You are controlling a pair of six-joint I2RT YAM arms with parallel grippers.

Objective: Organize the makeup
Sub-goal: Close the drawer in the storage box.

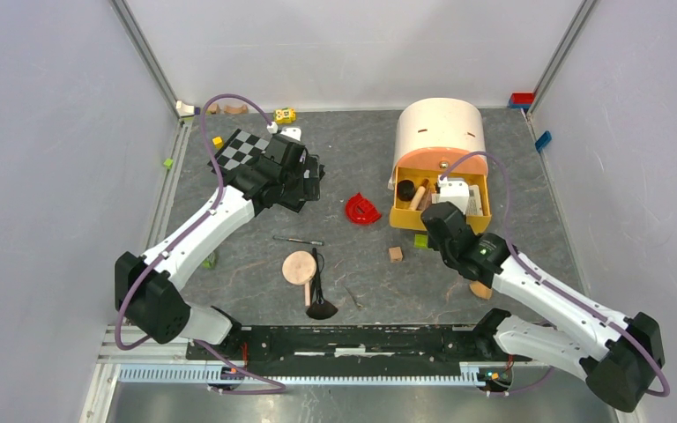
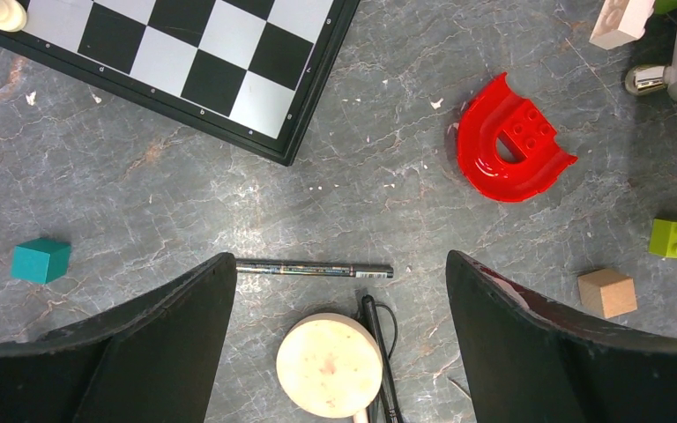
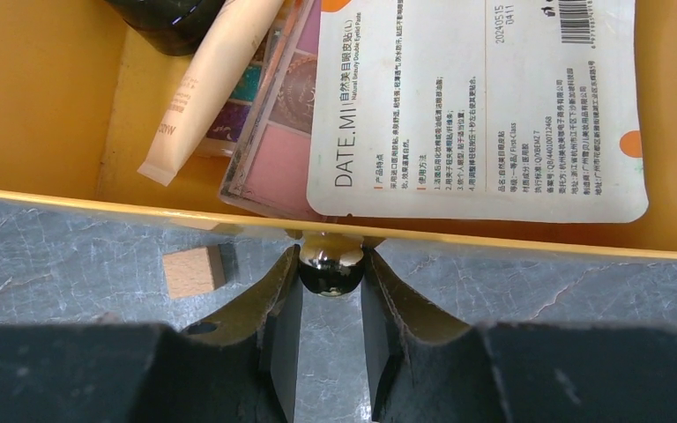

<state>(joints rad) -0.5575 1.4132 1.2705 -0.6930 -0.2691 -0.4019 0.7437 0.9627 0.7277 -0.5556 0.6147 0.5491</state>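
Right pincer (image 3: 331, 273): clamped on the shiny knob (image 3: 330, 263) at the front of the yellow drawer (image 3: 44, 106). Drawer is out. Inside it, just beyond the fingers: white printed packet (image 3: 485, 115), eyeshadow palette (image 3: 273, 132) partly under it, cream tube (image 3: 207, 84) lying across the palette, and a dark jar (image 3: 163, 11) in the back corner.

Left pincer (image 2: 339, 257): fingers wide apart, holding nothing, hanging above the desk (image 2: 379, 185). Loose things sit between and below its fingers: thin dark pencil (image 2: 313, 269) crosswise at the tips, round wooden paddle (image 2: 329, 366) nearer the wrist, black-handled ladle (image 2: 379, 352) touching the paddle's right side.

Red curved brick (image 2: 507, 145) and checkerboard (image 2: 203, 62) lie beyond the tips.
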